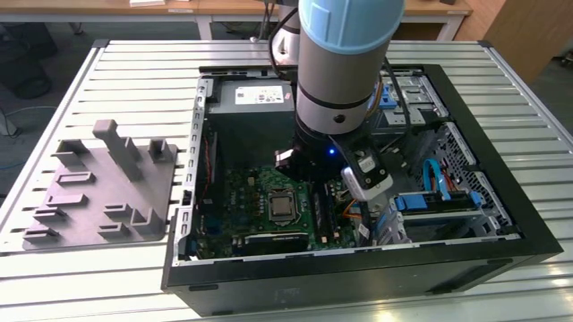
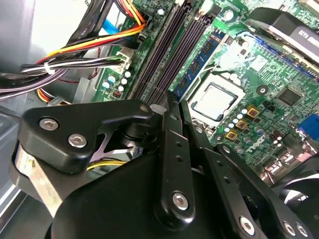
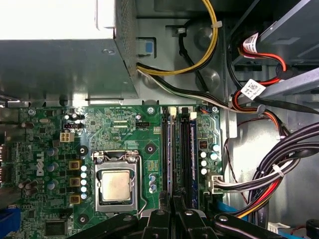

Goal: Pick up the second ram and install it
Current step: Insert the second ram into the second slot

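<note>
Table: we log a grey slatted metal table (image 1: 117, 74), carrying all below.
Case: open black computer case (image 1: 501, 221); the jaws sit inside it.
Arm: silver and pale-blue robot arm (image 1: 345, 60), reaching down into the case.
Tray: grey moulded slotted tray (image 1: 98, 194), well apart from the jaws, outside the case.
Board: green motherboard (image 3: 119, 129), directly beneath the jaws.
Processor: square silver processor in its socket (image 3: 115, 185), just beside the jaws.
Slots: row of long black memory slots (image 3: 182, 144), running on ahead of the jaws.
Gripper: black linkage gripper (image 3: 173, 206); jaws narrow.
Second ram: slim dark strip (image 3: 173, 199), which we see edge-on, pinched between the jaws, over the slots.
</note>
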Tool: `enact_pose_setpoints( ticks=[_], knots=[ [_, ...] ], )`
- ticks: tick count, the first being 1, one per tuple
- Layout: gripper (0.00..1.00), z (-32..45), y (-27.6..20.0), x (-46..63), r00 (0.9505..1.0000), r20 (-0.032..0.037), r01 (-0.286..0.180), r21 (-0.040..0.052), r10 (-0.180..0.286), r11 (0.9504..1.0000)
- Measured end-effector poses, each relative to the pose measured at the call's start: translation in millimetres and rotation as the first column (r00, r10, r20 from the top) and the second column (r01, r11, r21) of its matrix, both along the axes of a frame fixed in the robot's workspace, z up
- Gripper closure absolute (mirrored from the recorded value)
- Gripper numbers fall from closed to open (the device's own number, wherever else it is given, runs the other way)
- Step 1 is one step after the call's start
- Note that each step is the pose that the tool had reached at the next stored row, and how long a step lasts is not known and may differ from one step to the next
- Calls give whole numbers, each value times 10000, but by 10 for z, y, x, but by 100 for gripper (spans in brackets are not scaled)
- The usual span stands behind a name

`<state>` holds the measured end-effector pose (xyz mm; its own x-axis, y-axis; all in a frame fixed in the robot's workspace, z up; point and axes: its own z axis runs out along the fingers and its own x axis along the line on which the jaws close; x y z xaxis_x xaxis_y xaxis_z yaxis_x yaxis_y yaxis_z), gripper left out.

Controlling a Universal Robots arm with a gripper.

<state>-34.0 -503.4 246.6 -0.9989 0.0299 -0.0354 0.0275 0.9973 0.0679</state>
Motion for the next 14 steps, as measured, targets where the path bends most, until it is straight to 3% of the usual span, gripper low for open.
enact_pose_setpoints(
  ticks=[14],
  knots=[
    [86, -24, -9, 0, 10000, 1, 11, -1, -11, 10000]
  ],
)
